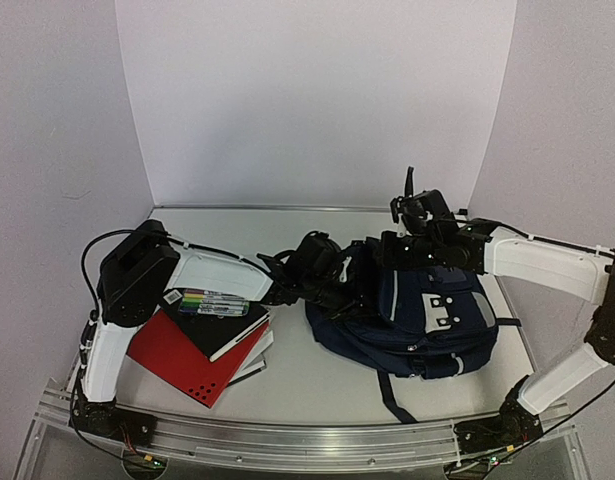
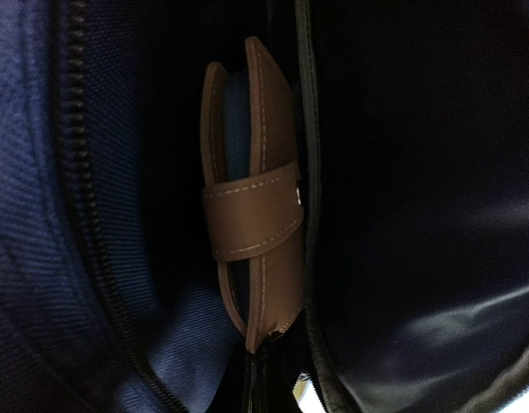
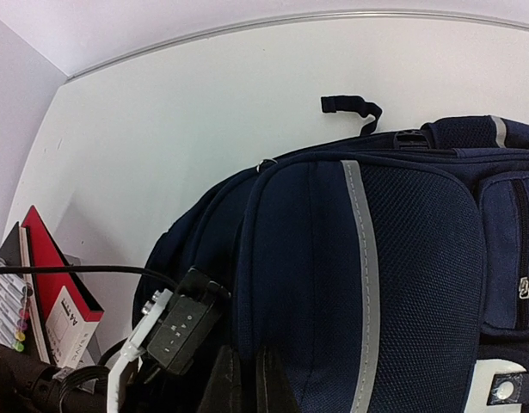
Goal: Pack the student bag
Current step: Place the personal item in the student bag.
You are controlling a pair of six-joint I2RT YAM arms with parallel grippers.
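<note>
The student bag (image 1: 427, 320), navy with grey stripes and white buckles, lies on its back at the table's middle right. My left gripper (image 1: 332, 290) reaches into its open left side and is mostly hidden there. In the left wrist view a brown leather case (image 2: 255, 215) with a stitched strap stands inside the bag (image 2: 92, 215). Its lower tip meets my shut left gripper (image 2: 266, 379). My right gripper (image 1: 387, 250) is shut on a fold of the bag's rim, seen as the right gripper (image 3: 247, 379) pinching navy fabric of the bag (image 3: 402, 258).
A red notebook (image 1: 182, 360), a black book (image 1: 222, 325) and a pack of markers (image 1: 212, 303) are stacked left of the bag. The red notebook (image 3: 58, 292) also shows in the right wrist view. The left arm's wrist (image 3: 182, 331) sits close beside my right fingers.
</note>
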